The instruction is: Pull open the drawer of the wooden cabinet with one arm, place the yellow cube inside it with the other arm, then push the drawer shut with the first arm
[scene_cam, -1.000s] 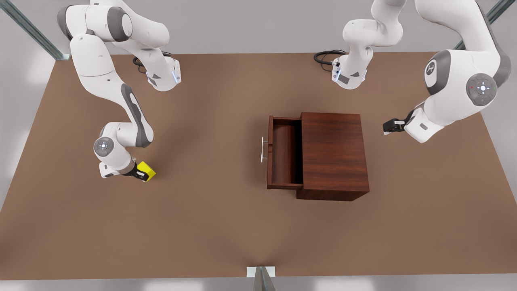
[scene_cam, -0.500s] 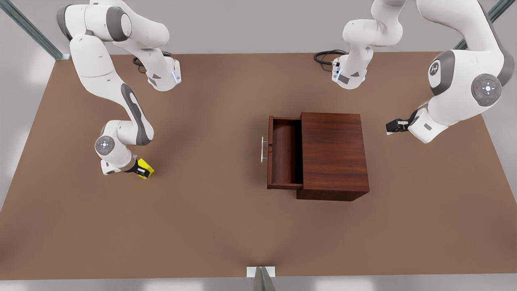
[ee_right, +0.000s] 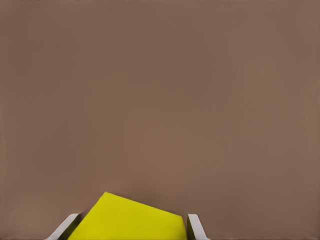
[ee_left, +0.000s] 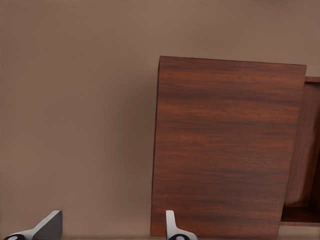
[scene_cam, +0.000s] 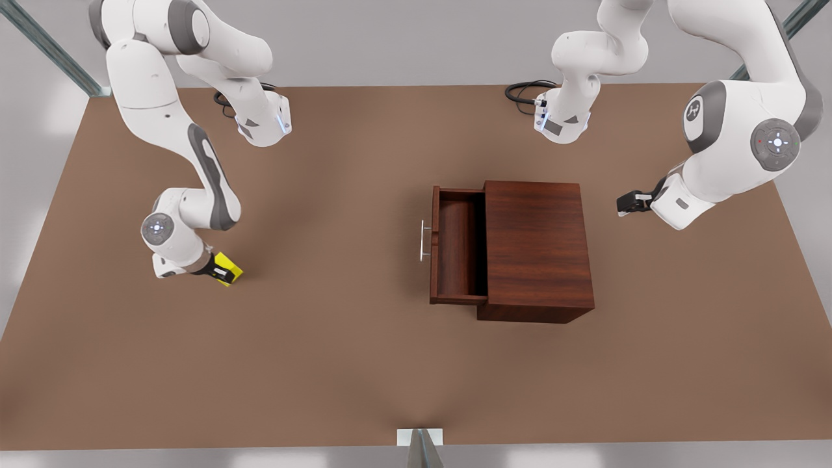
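Note:
The yellow cube (scene_cam: pixel 229 264) (ee_right: pixel 131 219) sits tilted between the fingers of my right gripper (scene_cam: pixel 221 273) (ee_right: pixel 131 229), which is shut on it at the front view's left, just over the table. The wooden cabinet (scene_cam: pixel 537 247) (ee_left: pixel 225 150) stands right of centre. Its drawer (scene_cam: pixel 458 250) (ee_left: pixel 304 150) is pulled out toward the front view's left, with nothing inside and its silver handle (scene_cam: pixel 423 240) in front. My left gripper (scene_cam: pixel 624 204) (ee_left: pixel 111 231) hovers open at the front view's right, behind the cabinet's back and apart from it.
The brown table (scene_cam: pixel 338 351) spreads wide between the cube and the drawer. Both arm bases (scene_cam: pixel 263 120) stand at the far edge with black cables (scene_cam: pixel 523 91). A metal bracket (scene_cam: pixel 420 439) sits at the near edge.
My right gripper has shifted a little toward the front view's left and far side, carrying the yellow cube with it. The left arm swayed slightly and came back.

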Available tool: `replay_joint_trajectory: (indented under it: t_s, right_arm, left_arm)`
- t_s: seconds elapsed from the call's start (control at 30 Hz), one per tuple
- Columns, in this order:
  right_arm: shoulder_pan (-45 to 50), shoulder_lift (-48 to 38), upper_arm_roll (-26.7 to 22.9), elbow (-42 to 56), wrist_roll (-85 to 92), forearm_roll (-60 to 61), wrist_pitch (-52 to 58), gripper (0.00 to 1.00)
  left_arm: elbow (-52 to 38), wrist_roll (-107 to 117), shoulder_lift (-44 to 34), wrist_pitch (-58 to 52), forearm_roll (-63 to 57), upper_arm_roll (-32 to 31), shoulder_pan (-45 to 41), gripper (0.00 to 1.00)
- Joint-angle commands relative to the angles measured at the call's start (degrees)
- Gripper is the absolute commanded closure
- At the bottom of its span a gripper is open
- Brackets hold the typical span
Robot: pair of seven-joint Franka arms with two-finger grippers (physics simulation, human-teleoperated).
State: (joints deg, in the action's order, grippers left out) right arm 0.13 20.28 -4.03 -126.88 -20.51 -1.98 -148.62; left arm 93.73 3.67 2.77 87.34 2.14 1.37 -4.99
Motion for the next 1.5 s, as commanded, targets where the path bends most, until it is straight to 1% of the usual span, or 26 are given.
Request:
replay_joint_trajectory:
  t_s: [0.0, 0.2, 0.3, 0.37, 0.43, 0.6, 0.63, 0.77, 0.8, 1.0, 1.1, 1.23, 1.47]
  right_arm:
    - [0.13, -0.77, -0.01, 0.49, -0.93, -0.12, 5.44, 0.25]
    - [0.49, -3.23, 0.60, 5.32, -3.57, 0.05, 16.87, 0.25]
    - [0.49, -3.58, 1.92, 9.98, -6.82, 0.05, 24.51, 0.25]
    - [0.49, -3.76, 3.94, 14.28, -11.22, 0.05, 30.49, 0.25]
    - [0.49, -3.67, 5.52, 16.75, -14.73, 0.14, 33.48, 0.25]
    - [0.49, -3.67, 10.27, 23.43, -26.33, 1.36, 42.09, 0.25]
    - [0.49, -3.84, 10.71, 24.39, -27.39, 3.57, 42.53, 0.25]
    - [0.49, -3.85, 16.16, 28.35, -40.74, 6.38, 44.29, 0.26]
    - [1.36, -3.76, 16.69, 28.79, -43.82, 6.55, 44.29, 0.26]
    - [10.42, -3.14, 16.69, 34.24, -61.66, 9.54, 44.47, 0.26]
    - [15.42, 0.46, 16.69, 40.38, -70.27, 9.63, 45.70, 0.26]
    - [19.82, 2.75, 16.78, 43.47, -77.05, 11.04, 46.66, 0.26]
    - [29.05, 13.20, 16.78, 58.58, -89.53, 10.95, 48.51, 0.26]
  left_arm:
    - [-0.04, -0.06, -0.05, 0.02, -0.03, -0.05, 0.33, 0.00]
    - [-0.22, 0.64, 0.22, 0.46, -0.03, -0.23, -0.20, 0.00]
    - [-0.57, 0.38, 0.57, 0.55, -0.12, -0.23, -0.20, 0.00]
    - [-1.45, -0.24, 1.09, 0.55, -0.12, -0.23, -0.20, 0.00]
    - [-5.66, -2.69, 3.38, 0.37, 0.05, -0.14, -0.38, 0.00]
    - [-4.52, -4.19, 4.35, 1.16, 0.05, 0.03, 0.33, 0.00]
    - [-4.26, -4.11, 4.35, 1.08, 0.05, 0.12, 0.33, 0.00]
    - [-4.17, -3.76, 4.43, 0.72, 0.32, 0.12, 0.15, 0.00]
    - [-4.26, -3.76, 4.43, 0.81, 0.23, 0.30, 0.24, 0.00]
    - [-4.61, -4.02, 4.26, 1.07, 0.49, 1.70, 1.03, 0.00]
    - [-4.52, -3.93, 4.17, 0.90, 0.58, 1.71, 1.03, 0.00]
    - [-4.70, -3.93, 4.35, 1.25, 0.32, 1.53, 0.94, 0.00]
    - [-4.79, -3.93, 4.35, 1.34, 0.14, 1.53, 0.86, 0.00]
